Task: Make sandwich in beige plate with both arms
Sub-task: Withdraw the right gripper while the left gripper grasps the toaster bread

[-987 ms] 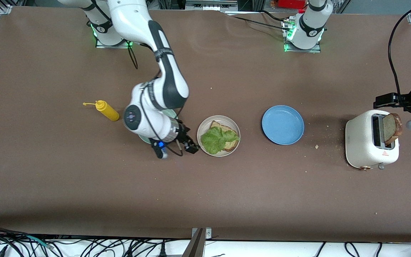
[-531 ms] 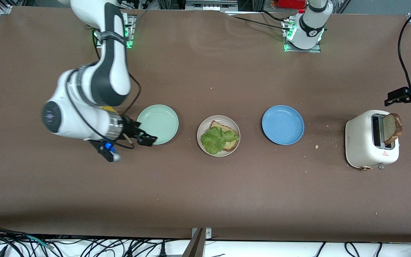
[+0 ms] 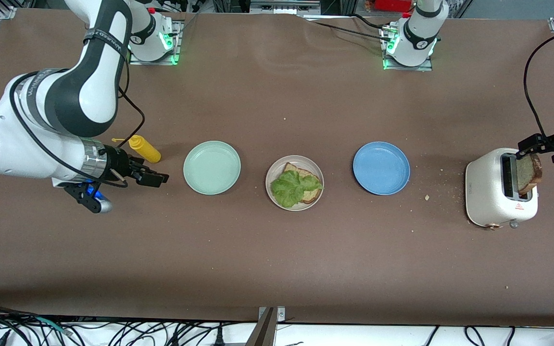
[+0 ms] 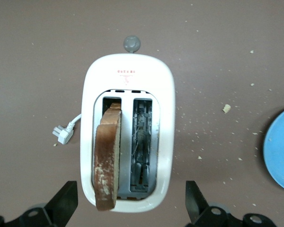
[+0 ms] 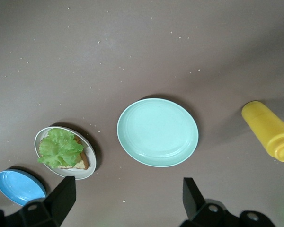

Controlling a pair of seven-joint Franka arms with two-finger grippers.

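The left gripper is held spread over the toaster, fingers on either side. The left wrist view shows both slots from above — one holds a bread slice on edge, its long axis along the slot, and the other is empty.

The right gripper is held spread over bare table, near the mustard bottle (lying on its side).

On the beige plate, between the mint plate and blue plate — both empty — a lettuce leaf lies on a slice.
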